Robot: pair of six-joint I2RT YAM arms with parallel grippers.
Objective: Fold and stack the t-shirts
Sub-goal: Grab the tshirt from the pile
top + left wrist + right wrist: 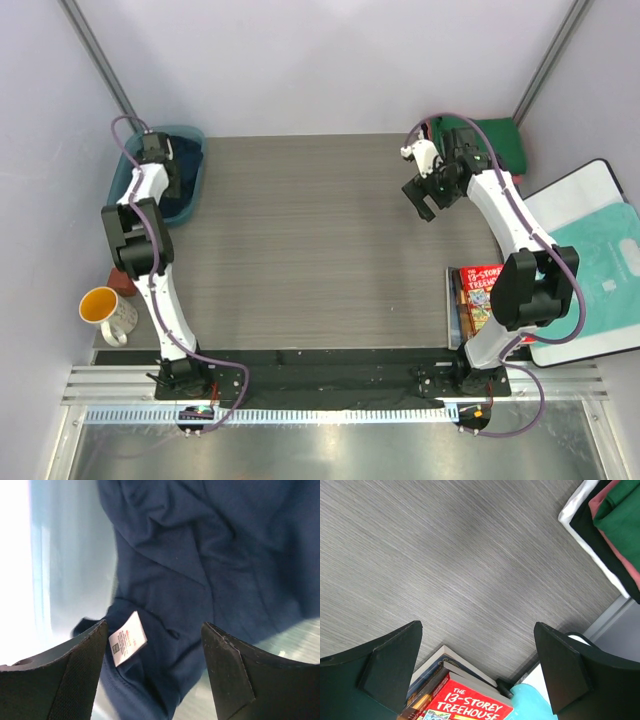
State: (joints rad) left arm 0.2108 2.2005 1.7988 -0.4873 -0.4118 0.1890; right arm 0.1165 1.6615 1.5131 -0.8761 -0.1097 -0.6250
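Grey wood-grain table (300,240). Blue bin (195,160) at far left edge, crumpled navy t-shirt (210,570) inside. Folded t-shirt stack (620,520) at far right corner, green on top. Left gripper (154,640) over navy t-shirt, jaws apart, gripping nothing. Right gripper (477,630) spread wide, empty, above table near book stack (470,705). White tag (127,639) on navy t-shirt.
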